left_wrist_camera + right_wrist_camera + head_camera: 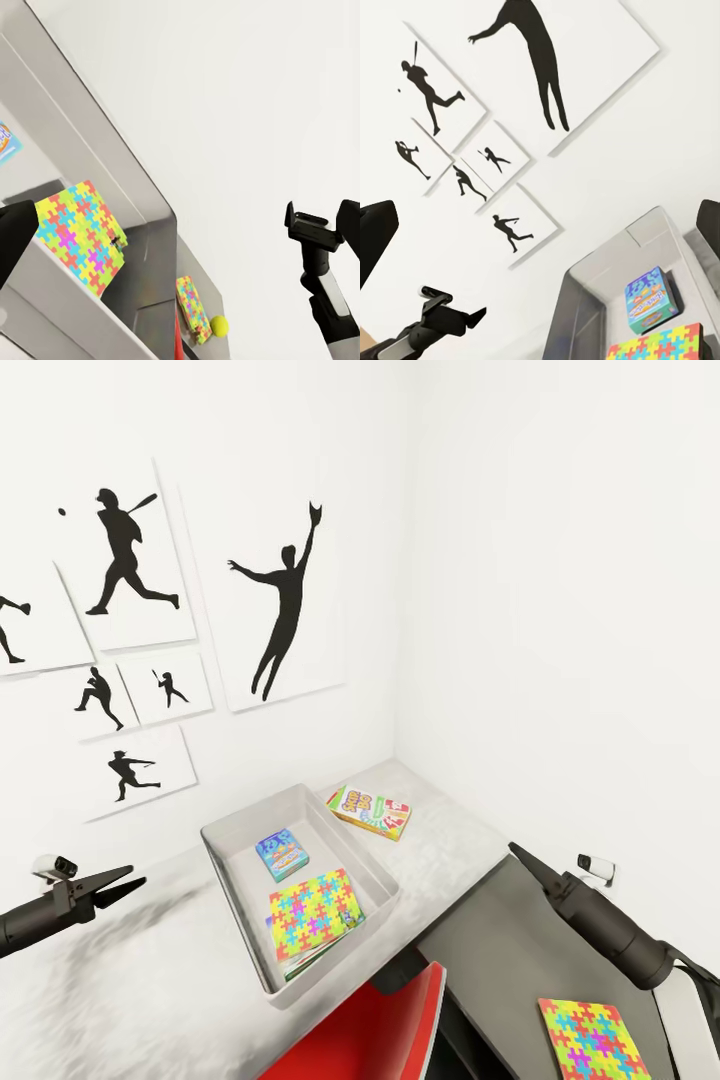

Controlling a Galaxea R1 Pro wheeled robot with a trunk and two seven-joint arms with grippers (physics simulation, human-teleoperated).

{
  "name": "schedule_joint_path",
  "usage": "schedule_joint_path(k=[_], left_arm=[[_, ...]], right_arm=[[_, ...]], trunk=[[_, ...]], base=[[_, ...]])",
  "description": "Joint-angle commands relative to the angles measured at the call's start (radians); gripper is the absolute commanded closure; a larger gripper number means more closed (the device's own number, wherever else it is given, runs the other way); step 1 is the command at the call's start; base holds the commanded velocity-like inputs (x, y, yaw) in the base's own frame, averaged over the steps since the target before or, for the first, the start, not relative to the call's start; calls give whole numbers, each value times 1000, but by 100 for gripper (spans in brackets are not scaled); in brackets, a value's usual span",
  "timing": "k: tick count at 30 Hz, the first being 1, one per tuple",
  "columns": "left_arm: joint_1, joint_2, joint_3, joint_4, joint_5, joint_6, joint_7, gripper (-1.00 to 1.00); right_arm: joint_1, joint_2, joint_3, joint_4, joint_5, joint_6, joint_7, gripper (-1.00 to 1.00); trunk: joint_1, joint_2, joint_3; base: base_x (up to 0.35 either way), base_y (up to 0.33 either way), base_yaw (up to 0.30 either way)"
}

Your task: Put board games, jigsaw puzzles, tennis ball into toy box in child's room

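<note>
Lying flat in the tapered toy box (225,850), a jigsaw puzzle (313,908).

- A red chair back (375,1025) is showing at the lower edge of the head view, its curved top rim tilting up toward the right.
- A dark patch (455,1025) is lying in shadow just right of that red back; it is possibly the chair's seat or base, too dim to tell.
- Two plain white walls (560,610) are meeting in a corner (400,560) and running upward.
</note>
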Motion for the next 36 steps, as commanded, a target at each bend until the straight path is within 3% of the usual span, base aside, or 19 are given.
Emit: schedule_joint_path(k=[1,22,36], left_arm=[[-1,1,0,0,0,11,-4,-100],[-1,15,0,0,1,11,-4,-100],[-1,16,0,0,1,10,-4,-100]], right_arm=[[-1,0,0,0,-5,7,1,-100],[-1,0,1,0,-9,7,1,-100],[-1,0,1,1,-7,7,1,-100]], trunk=[[1,-2,-2],[1,-2,21],[1,-2,38]], base=[[0,0,-89],[-7,0,-182],[-203,0,-202]])
